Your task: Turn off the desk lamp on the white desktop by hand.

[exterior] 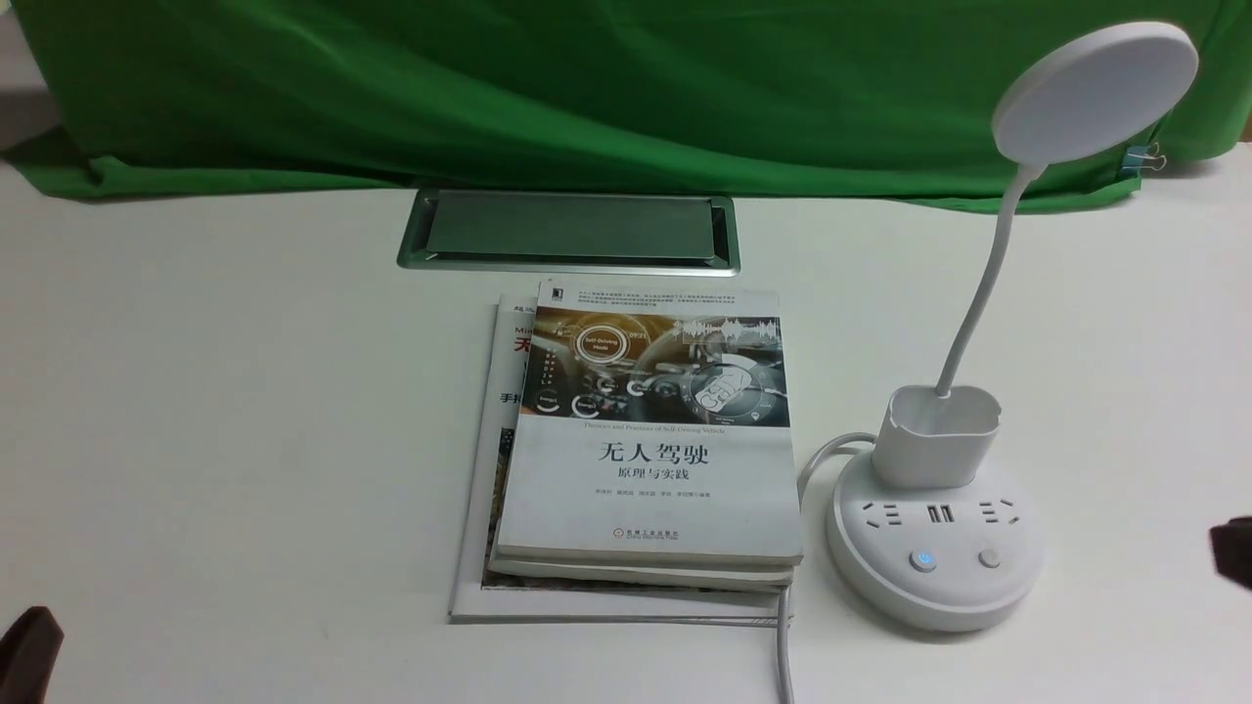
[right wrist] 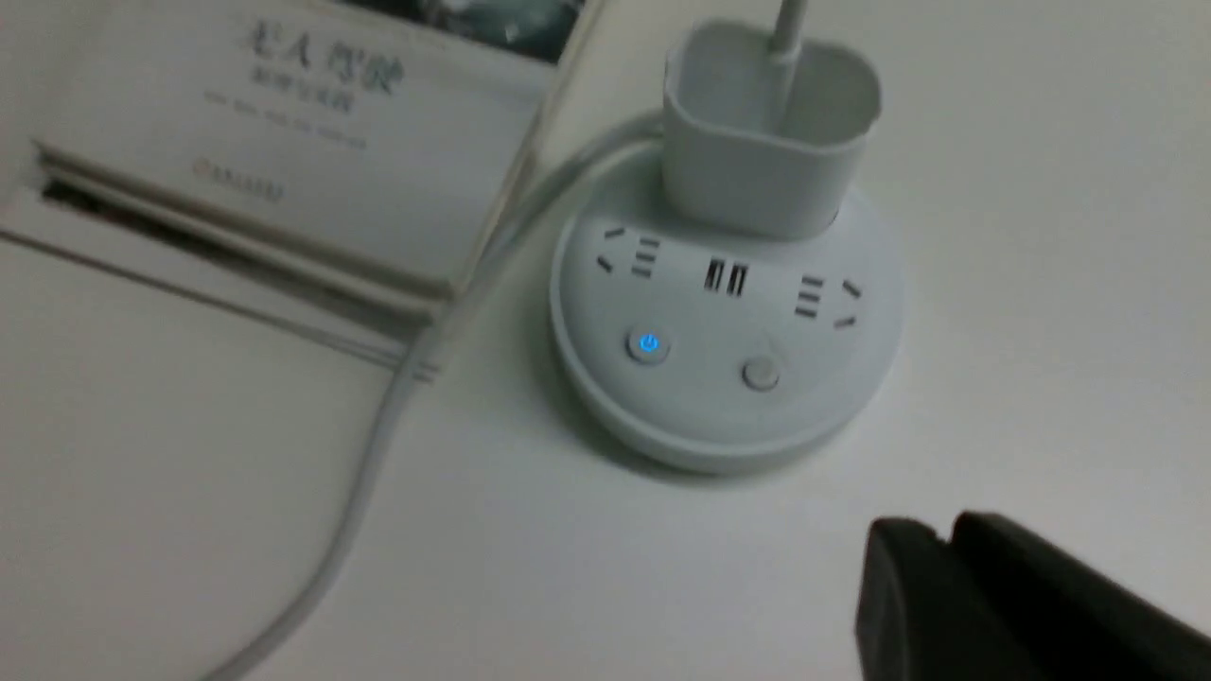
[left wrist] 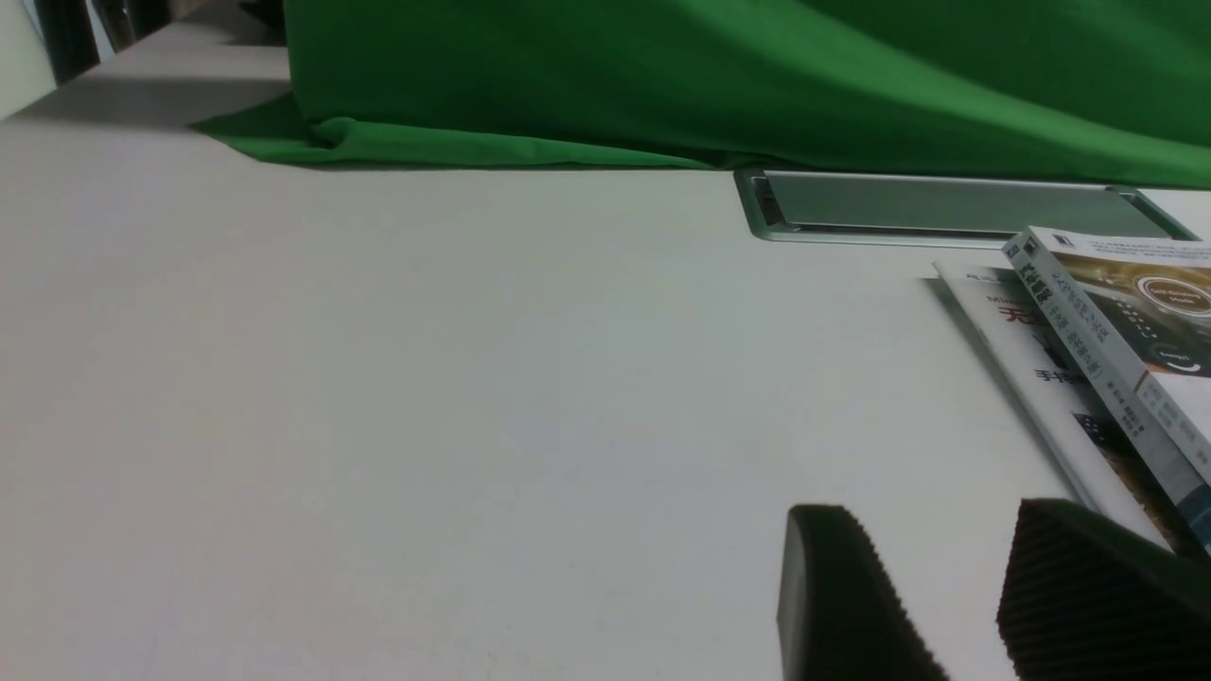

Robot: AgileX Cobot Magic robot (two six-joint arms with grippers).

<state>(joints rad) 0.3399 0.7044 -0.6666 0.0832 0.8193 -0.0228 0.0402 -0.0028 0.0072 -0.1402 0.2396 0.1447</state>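
The white desk lamp (exterior: 934, 548) stands on the white desktop (exterior: 245, 411) at the right, its disc head (exterior: 1094, 93) raised on a thin neck above the cup holder (exterior: 934, 435). Its round base shows a button lit blue (exterior: 922, 560) and a plain grey button (exterior: 990, 558). In the right wrist view the base (right wrist: 724, 331) lies ahead of my right gripper (right wrist: 946, 534), which is shut and empty, above the table and apart from the base. In the front view the right gripper (exterior: 1234, 552) shows only at the right edge. My left gripper (left wrist: 932, 530) is open and empty over bare desktop.
Stacked books (exterior: 646, 440) lie left of the lamp base, with the lamp's white cable (exterior: 782, 645) running between them toward the front edge. A grey-framed cable hatch (exterior: 569, 232) sits behind the books. Green cloth (exterior: 587, 88) covers the back.
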